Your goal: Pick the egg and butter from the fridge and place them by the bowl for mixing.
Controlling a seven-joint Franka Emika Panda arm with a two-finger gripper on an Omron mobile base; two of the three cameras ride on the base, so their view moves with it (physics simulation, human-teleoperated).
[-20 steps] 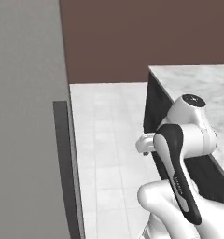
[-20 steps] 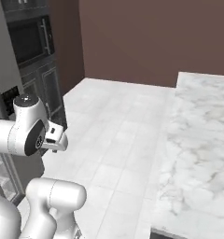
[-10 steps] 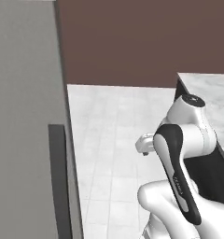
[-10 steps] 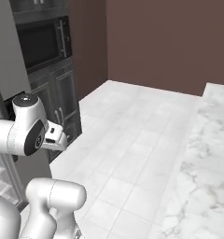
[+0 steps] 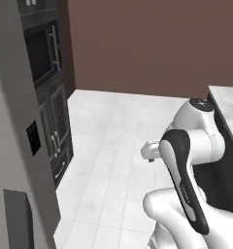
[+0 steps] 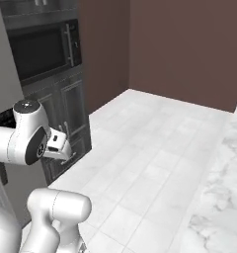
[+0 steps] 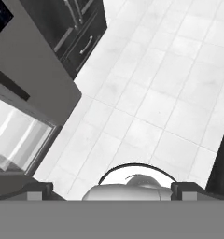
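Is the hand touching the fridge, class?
Apart. The hand view shows the hand open over bare floor tiles, with the fridge off to one side, clear of both fingertips.

Glossy white rounded arm (image 5: 196,141), dark joint bands.

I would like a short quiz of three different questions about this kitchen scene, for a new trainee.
1. True or false: the tool is holding the egg.
2. Which is built into the dark cabinets? A) a microwave B) a sink C) a toaster
3. Fill in: the floor is covered with pale ____.

Key
1. False: the tool stands open and empty.
2. A, the microwave, above the cabinet doors.
3. Tiles.
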